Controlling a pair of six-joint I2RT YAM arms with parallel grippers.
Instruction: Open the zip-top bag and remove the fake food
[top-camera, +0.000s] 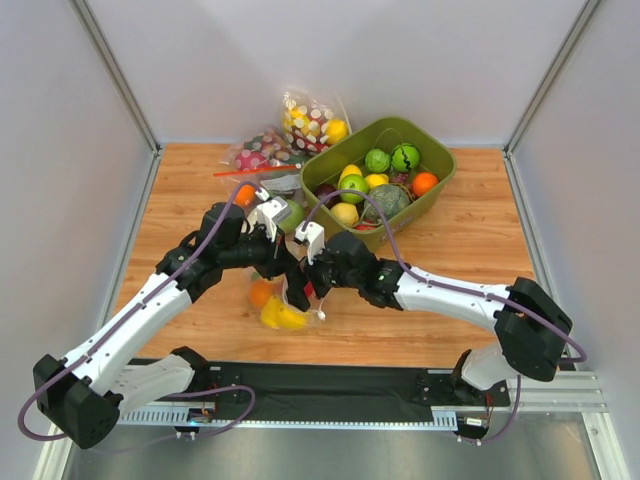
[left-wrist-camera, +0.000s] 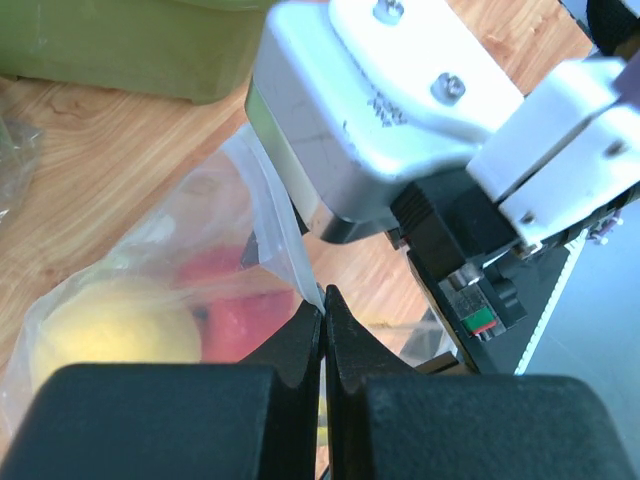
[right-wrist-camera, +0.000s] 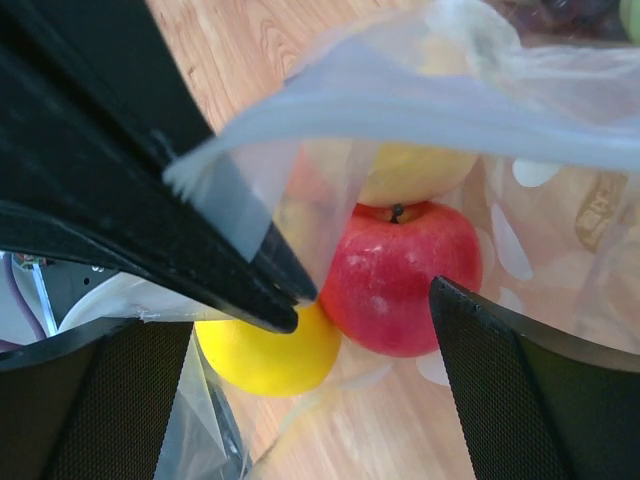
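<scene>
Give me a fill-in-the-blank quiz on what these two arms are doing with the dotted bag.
1. The left gripper pinches the zip-top bag, its jaws ___.
2. The right gripper has its jaws ___.
3. The fake food inside includes a yellow fruit and a ___ apple.
4. The bin of fruit behind is ___.
Missing words: shut, open, red, green.

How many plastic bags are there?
3: the zip-top bag pinched by the left gripper, a red-strip bag back left, a dotted bag beside the green bin; others may be hidden.
</scene>
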